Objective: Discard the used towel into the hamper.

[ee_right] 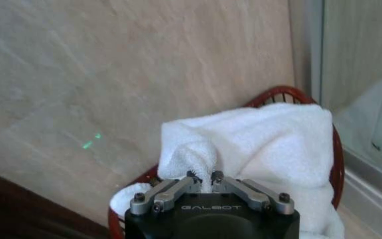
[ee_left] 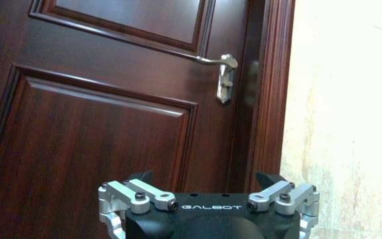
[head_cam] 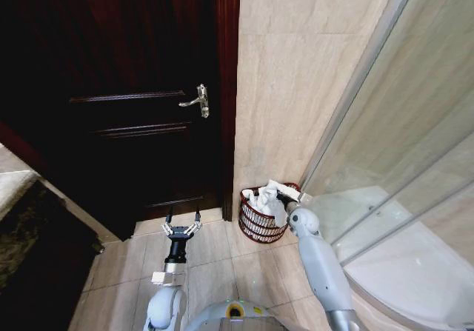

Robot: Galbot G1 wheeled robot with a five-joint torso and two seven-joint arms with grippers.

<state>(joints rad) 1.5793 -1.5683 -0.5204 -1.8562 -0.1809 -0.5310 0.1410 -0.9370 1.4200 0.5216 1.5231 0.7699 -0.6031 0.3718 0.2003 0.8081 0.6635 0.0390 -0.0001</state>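
The right gripper (ee_right: 205, 175) pinches the fluffy white towel (ee_right: 270, 144) over the round reddish-brown ribbed hamper (head_cam: 261, 226) by the tiled wall. The left gripper (head_cam: 182, 222) hangs open near the dark wooden door (head_cam: 126, 87).

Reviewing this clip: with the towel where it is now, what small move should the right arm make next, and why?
Probably open the right gripper and let go. Its fingers are pinched on a fold of the white towel, which already fills the hamper by the tiled wall, bulging above the rim. The left gripper hangs open near the door, idle.
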